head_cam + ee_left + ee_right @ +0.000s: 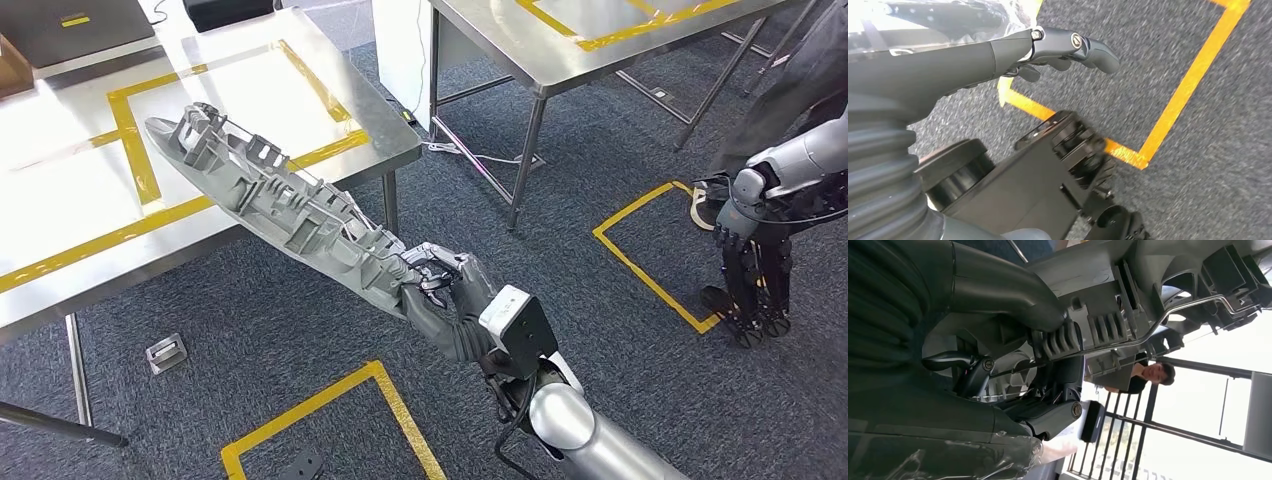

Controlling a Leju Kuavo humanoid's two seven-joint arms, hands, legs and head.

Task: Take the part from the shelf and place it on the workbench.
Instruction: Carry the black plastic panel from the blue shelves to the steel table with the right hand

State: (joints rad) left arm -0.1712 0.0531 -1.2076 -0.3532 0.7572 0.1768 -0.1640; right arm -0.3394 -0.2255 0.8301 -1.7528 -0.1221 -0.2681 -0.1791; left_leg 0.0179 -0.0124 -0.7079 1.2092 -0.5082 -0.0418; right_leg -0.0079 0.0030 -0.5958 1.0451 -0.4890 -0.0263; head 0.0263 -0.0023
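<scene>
The part (270, 190) is a long grey ribbed plastic moulding with a thin wire rod along it. My right hand (445, 290) grips its near end and holds it slanting up. Its far end reaches over the steel workbench (60, 180), which is marked with yellow tape. In the right wrist view the part (1148, 285) is close up, with my right hand (1013, 385) wrapped around its edge. My left hand (1013, 55) hangs over the carpet with its fingers stretched out and nothing in it.
A second steel table (560, 50) stands at the back right. Yellow tape squares (330, 410) mark the carpet. Another silver arm with a dark hanging hand (750, 240) is at the right, with a person in dark clothes (800, 80) behind. A small metal plate (165, 352) lies on the floor.
</scene>
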